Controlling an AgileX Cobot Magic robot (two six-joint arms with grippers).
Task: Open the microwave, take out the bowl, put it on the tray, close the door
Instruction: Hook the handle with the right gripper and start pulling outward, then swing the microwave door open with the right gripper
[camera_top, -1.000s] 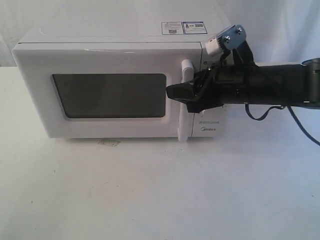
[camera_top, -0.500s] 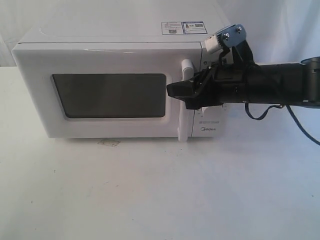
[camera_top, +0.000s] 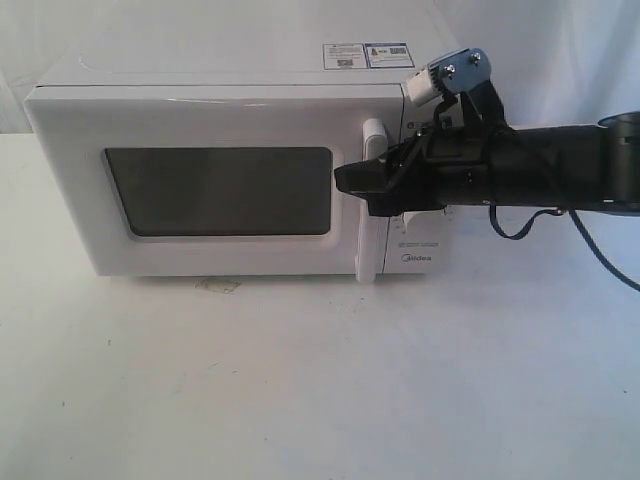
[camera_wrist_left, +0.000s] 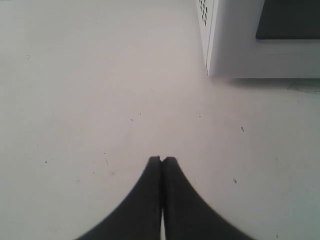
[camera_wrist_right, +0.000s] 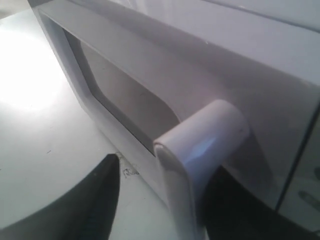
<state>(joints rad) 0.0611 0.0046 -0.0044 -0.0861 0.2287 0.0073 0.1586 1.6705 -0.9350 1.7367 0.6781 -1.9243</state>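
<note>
Microwave (camera_top: 200, 72) stands at the far edge of the table (camera_top: 300, 400), and its door (camera_top: 65, 190) is still shut. My right gripper (camera_top: 348, 181) has stayed at the same spot on the handle (camera_top: 370, 250), with the jaws open around it and not yet clamped, so I think the pull comes next. Left gripper (camera_wrist_left: 161, 161) is closed and empty.

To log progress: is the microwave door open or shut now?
Shut: the door sits flush against the microwave, with no gap visible.

Plain white tabletop (camera_top: 300, 400), flecked with small dark specks (camera_wrist_left: 242, 129), one pale scuffed smudge (camera_top: 218, 286) toward the far middle. At the far edge, creased white backdrop (camera_top: 150, 30), evenly lit.
</note>
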